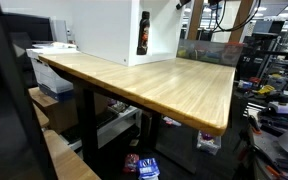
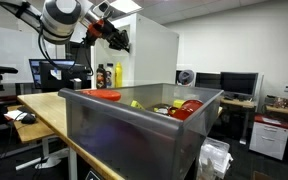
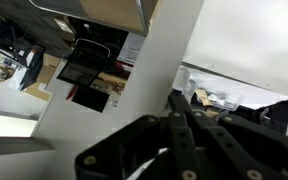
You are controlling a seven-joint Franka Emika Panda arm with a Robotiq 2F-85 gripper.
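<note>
The wide wooden tabletop (image 1: pixel 174 85) is seen with much open wood out to its front edge and corner. A tall white box (image 1: pixel 109 30) is stood at its back. A gray bin (image 2: pixel 114 125) is filled with red and yellow things (image 2: pixel 181 107). The end effector (image 2: pixel 119 42) is held high beside the white box's top, pressed together. A dark bottle (image 1: pixel 143 35) is stood below it, inside the box.

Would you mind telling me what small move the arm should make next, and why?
Probably open the end effector: its jaws are shut on nothing, and it hangs above the three bottles standing inside the white box, so it could not grasp any of them.
</note>
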